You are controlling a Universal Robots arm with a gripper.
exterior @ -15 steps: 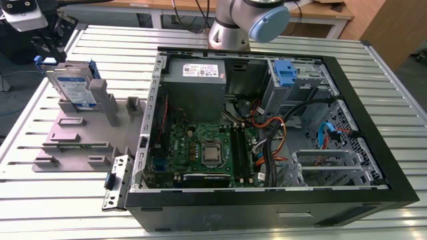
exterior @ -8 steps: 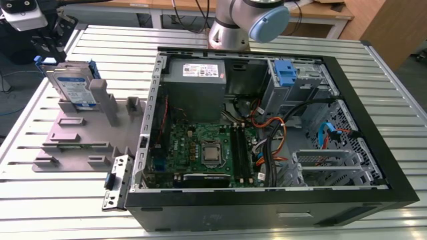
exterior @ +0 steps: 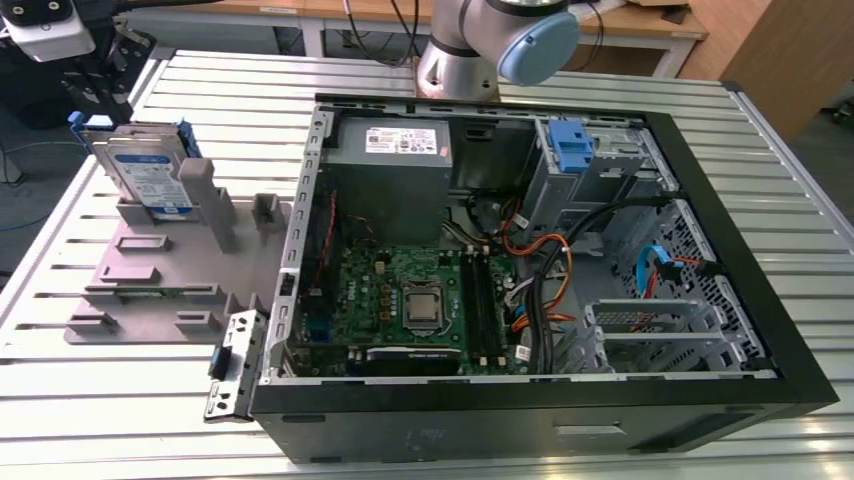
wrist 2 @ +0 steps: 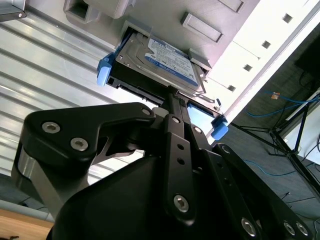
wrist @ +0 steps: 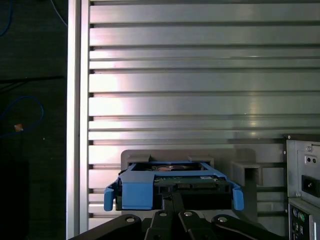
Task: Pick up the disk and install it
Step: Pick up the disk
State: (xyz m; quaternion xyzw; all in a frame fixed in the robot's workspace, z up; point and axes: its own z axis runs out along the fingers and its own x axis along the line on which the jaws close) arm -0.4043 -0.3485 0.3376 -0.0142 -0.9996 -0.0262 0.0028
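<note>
The disk [exterior: 140, 178] stood on edge in a slot of a grey stand [exterior: 160, 270], leaning a little, its labelled face turned to the camera in the exterior view. The stand sat on the slatted metal table [exterior: 107, 420], at the exterior view's left of the open case [exterior: 747, 250] and just beside it. The blue caddy showed around the drive's edges, with blue tabs sticking out at both ends in both wrist views.

The gripper [wrist: 172, 197] hung directly over the disk's upper edge, at the far left corner of the table in the exterior view. In the first wrist view its jaws were drawn together, the tips meeting or nearly so, right in front of the middle of the disk's edge. In the second wrist view the tips reached the disk's [wrist 2: 160, 60] near edge. Whether they touched it or pinched any part of it could not be told.

The case lay on its side with the panel off. Inside it were the green board [exterior: 400, 290], a grey power supply [exterior: 394, 170] at the far wall, and a bare blue bracket [exterior: 571, 148] in the far bay. The arm's base [exterior: 461, 55] stood behind the case
</note>
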